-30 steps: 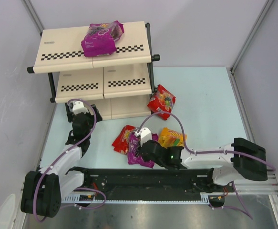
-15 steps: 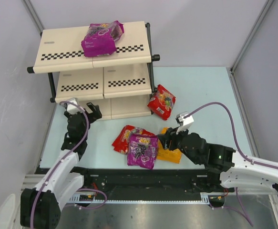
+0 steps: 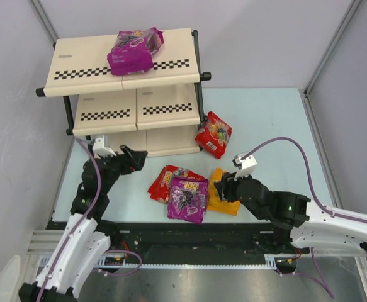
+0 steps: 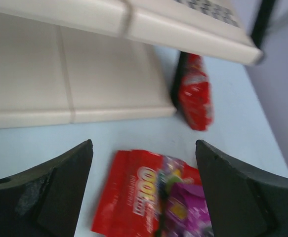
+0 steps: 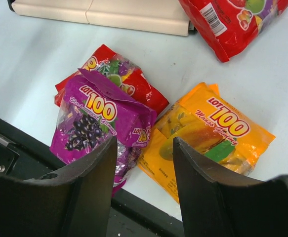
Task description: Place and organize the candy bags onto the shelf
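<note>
The left gripper (image 3: 135, 159) now points right, toward the loose bags on the table (image 3: 271, 126); half a second ago it faced the shelf's (image 3: 95, 56) lowest board. Its fingers stand wide apart with nothing between them, and its forearm slants up from the near left base. The right gripper (image 3: 221, 187) has barely shifted in that time. It hovers over the orange bag (image 5: 218, 133), jaws parted and empty, its arm stretched low from the right.

One purple bag (image 3: 136, 50) lies on the top board. A second purple bag (image 5: 97, 118) lies over a red bag (image 5: 119, 74), and its right edge seems to cover the orange bag's corner. Its near end reaches the black rail (image 3: 170, 236) at the table's front edge. Another red bag (image 3: 213, 133) lies against the shelf's right foot. Bare tabletop lies between the left gripper and the pile. The left wrist view is blurred.
</note>
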Robot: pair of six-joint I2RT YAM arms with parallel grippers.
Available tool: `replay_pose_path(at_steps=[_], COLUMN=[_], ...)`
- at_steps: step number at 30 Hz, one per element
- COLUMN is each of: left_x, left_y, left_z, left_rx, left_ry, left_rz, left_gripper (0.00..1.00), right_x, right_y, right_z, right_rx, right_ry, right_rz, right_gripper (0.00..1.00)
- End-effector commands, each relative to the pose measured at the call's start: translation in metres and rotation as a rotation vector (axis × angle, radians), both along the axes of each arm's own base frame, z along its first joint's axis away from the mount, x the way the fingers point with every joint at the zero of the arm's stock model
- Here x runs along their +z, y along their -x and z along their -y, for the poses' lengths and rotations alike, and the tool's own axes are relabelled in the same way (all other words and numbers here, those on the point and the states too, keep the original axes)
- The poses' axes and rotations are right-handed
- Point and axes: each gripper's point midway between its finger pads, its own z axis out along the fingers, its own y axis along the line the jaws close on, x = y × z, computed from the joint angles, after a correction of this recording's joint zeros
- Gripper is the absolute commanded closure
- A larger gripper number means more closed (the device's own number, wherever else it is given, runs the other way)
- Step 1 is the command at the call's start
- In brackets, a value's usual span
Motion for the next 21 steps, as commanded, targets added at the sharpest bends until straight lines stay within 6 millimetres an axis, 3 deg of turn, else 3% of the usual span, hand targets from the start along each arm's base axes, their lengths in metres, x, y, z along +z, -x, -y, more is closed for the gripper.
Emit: replay_pose_path(at_steps=[1, 2, 4, 5, 6, 9, 10, 11, 14, 21], left_x=[-0.003, -0.009, -0.025, -0.033, -0.05, -0.071, -0.082, -0.085, -0.098, -0.123], left_y=[0.054, 0.069, 0.079, 0.092, 0.092, 0.111, 0.107, 0.118, 0.124, 0.137], left_z=[0.045, 0.06, 0.067, 0.081, 0.081, 0.105, 0.102, 0.111, 0.118, 0.131], left_rx=[-0.233, -0.295, -0.285, -0.339, -0.309, -0.369, -0.316, -0.355, -0.353, -0.433], left_ry=[0.067, 0.079, 0.112, 0.114, 0.114, 0.088, 0.044, 0.02, -0.044, -0.054], left_rz=[-0.048, -0.07, -0.094, -0.111, -0.144, -0.191, -0.203, -0.211, -0.238, -0.264], left_gripper=[0.08, 0.07, 0.02, 0.0, 0.0, 0.0, 0.0, 0.0, 0.0, 0.02], right_x=[0.007, 0.006, 0.007, 0.006, 0.007, 0.007, 0.007, 0.007, 0.008, 0.006], right_y=[-0.005, -0.005, -0.006, -0.006, -0.006, -0.006, -0.006, -0.006, -0.005, -0.004], right_z=[0.005, 0.006, 0.005, 0.005, 0.004, 0.003, 0.003, 0.003, 0.004, 0.008], right_rx=[-0.043, -0.044, -0.048, -0.05, -0.048, -0.042, -0.038, -0.038, -0.035, -0.041], right_ry=[-0.045, -0.048, -0.052, -0.051, -0.059, -0.06, -0.057, -0.058, -0.062, -0.055], right_rz=[0.034, 0.036, 0.039, 0.039, 0.041, 0.043, 0.044, 0.045, 0.04, 0.04], right_gripper=[0.47, 0.47, 0.47, 0.47, 0.47, 0.47, 0.47, 0.47, 0.47, 0.47])
